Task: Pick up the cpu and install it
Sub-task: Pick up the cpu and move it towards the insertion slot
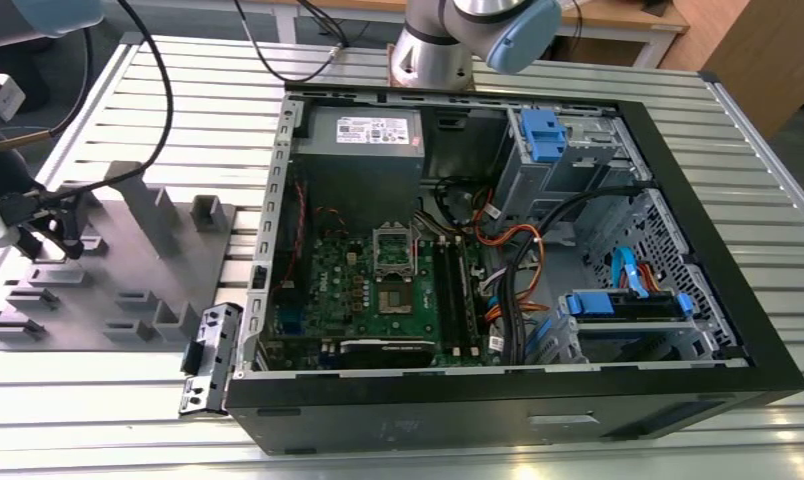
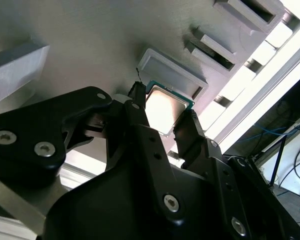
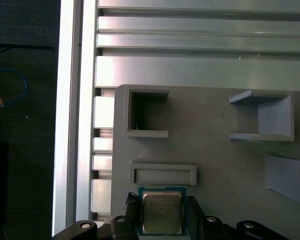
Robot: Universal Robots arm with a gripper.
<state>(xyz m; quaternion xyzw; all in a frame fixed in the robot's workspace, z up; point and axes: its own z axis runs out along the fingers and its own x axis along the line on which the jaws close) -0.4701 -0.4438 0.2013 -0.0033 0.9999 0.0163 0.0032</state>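
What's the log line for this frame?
gripper: straddling cpu | cpu: flat on tray | grip: unclear | install: not done

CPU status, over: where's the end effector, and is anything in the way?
End effector astride the cpu, grip unconfirmed. The cpu lies flat on the grey tray. Nothing on top of it.

Arm (image 1: 433, 55): silver-grey tube sections, pale blue joint cap (image 1: 522, 35). Hand (image 2: 164, 107): matte black, angular linkage plates, round silver screws (image 2: 171, 202). Black cable (image 1: 155, 75) attached.
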